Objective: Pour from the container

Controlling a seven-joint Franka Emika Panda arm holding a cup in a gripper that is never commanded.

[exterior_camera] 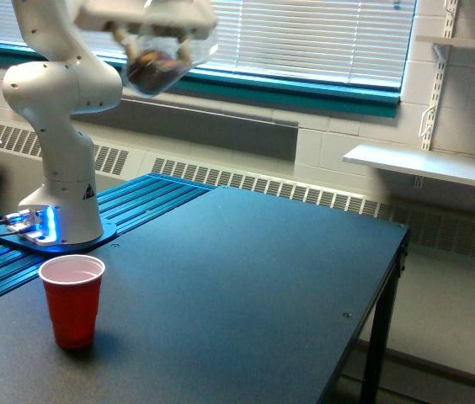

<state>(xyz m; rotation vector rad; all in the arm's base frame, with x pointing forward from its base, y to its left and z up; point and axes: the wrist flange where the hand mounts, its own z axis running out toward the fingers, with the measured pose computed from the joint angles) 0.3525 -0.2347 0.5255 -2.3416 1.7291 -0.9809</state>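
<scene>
High up at the exterior view's upper left, my gripper (160, 42) is shut on the container (157, 67), a small clear rounded jar with brown pieces showing through its walls. The jar hangs tilted and motion-blurred well above the table. A red cup (72, 300) with a white inside stands upright on the dark table (246, 295) near its front left corner, below and to the left of the jar. The cup looks empty.
The white arm base (59, 181) stands on a blue ribbed mat (128, 206) at the left, behind the cup. The table's right edge drops off near a black leg (378, 345). A white shelf (427, 164) and window blinds line the back wall.
</scene>
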